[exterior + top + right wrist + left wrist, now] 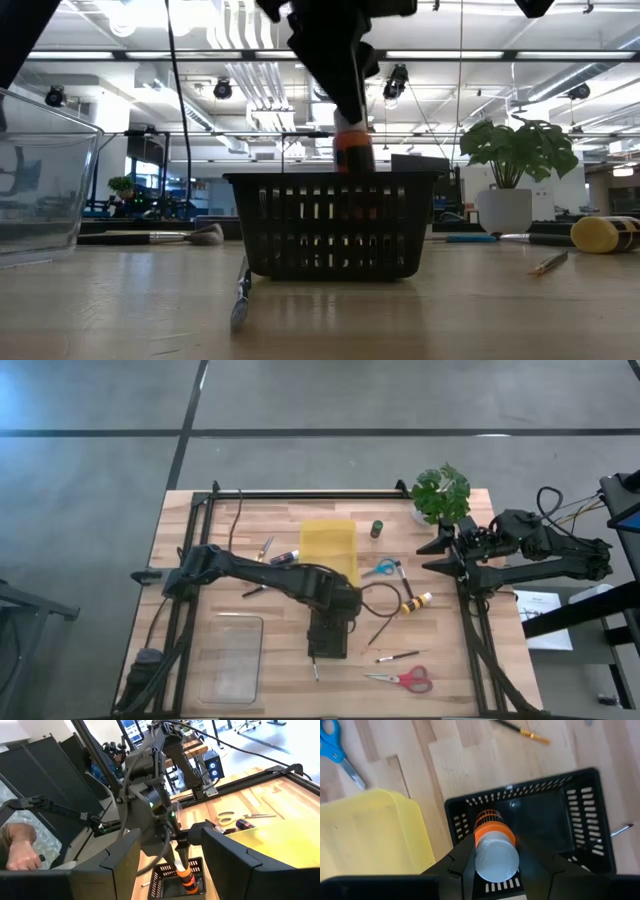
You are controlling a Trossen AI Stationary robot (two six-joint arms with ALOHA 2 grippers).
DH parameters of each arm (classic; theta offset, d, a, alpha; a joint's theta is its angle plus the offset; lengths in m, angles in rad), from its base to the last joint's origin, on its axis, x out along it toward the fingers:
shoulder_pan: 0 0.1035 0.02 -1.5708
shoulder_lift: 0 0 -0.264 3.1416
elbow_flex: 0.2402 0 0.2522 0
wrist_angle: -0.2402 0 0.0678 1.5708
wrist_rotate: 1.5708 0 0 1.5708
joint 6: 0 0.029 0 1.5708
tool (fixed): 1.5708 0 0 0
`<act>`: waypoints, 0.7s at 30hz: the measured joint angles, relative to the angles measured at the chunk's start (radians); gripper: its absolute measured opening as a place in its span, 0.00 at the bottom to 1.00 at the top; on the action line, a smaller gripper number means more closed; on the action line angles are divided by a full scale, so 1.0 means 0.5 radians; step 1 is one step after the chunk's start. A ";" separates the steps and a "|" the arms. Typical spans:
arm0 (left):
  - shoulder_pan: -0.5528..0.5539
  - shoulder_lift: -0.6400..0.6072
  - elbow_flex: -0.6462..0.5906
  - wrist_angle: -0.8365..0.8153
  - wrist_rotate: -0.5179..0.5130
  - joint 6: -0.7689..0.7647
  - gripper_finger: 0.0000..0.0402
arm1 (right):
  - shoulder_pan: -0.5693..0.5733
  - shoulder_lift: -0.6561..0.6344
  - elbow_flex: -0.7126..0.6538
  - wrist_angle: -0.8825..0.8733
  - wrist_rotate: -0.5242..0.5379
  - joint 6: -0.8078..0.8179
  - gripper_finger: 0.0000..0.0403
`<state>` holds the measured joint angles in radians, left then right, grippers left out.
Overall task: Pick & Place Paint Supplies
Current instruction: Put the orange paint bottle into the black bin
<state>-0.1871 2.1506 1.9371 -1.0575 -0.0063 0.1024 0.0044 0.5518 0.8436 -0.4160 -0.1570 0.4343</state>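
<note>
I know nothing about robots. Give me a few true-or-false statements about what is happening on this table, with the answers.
1. The left pincer holds a paint bottle with an orange band over the black basket. True.
2. The right pincer holds the red scissors. False: it holds nothing; the red scissors lie on the table.
3. A yellow container sits beside the basket. True.
4. The potted plant stands inside the basket. False: it stands at the table's far right corner.
5. The clear bin is stacked on the yellow container. False: it sits apart, near the table's front left.

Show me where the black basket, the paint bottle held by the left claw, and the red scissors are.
black basket (330, 228), low view, front wall.
paint bottle (496, 855), left wrist view, pale flat end.
red scissors (413, 680), high view, red handles.
</note>
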 joint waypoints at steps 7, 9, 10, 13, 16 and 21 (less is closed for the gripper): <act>0.004 0.000 -0.054 0.034 0.000 -0.002 0.30 | -0.001 0.000 0.000 0.000 0.001 0.000 0.51; 0.005 0.000 -0.054 -0.006 0.000 -0.001 0.30 | 0.000 0.000 -0.001 0.000 0.000 0.000 0.51; 0.006 0.000 -0.054 -0.042 0.000 -0.001 0.30 | -0.001 0.000 0.000 0.000 0.001 0.000 0.51; 0.008 -0.006 -0.054 -0.123 0.000 -0.023 0.30 | -0.001 -0.001 0.000 -0.012 0.001 0.000 0.51; 0.008 -0.010 -0.054 -0.157 0.002 -0.047 0.30 | 0.000 -0.001 -0.001 -0.019 0.001 -0.008 0.51; 0.007 -0.010 -0.054 -0.177 0.007 -0.063 0.30 | -0.001 -0.002 -0.001 -0.047 0.001 -0.033 0.51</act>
<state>-0.1834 2.1456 1.9099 -1.1460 -0.0029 0.0708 0.0040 0.5507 0.8433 -0.4395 -0.1566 0.4179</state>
